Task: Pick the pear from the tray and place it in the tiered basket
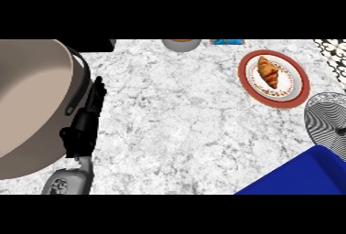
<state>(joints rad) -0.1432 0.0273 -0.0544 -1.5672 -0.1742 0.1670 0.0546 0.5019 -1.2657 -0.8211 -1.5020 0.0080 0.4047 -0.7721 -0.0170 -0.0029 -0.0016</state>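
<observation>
No pear shows in this view. A blue tray (297,176) fills the lower right corner, and only its bare corner is visible. The tiered basket of black wire mesh (327,119) stands at the right edge just above the tray, with a black-and-white patterned floor at the top right. My left hand (84,119) rests at the left, seen edge-on with straight fingers pointing up, holding nothing, its grey forearm (66,184) below it. My right hand is out of view.
A large beige round vessel with a dark rim (34,105) takes up the left side, right beside my left hand. A red-rimmed plate (297,98) carries a croissant (269,72). A grey cup (181,45) and a small blue item (227,41) sit at the counter's far edge.
</observation>
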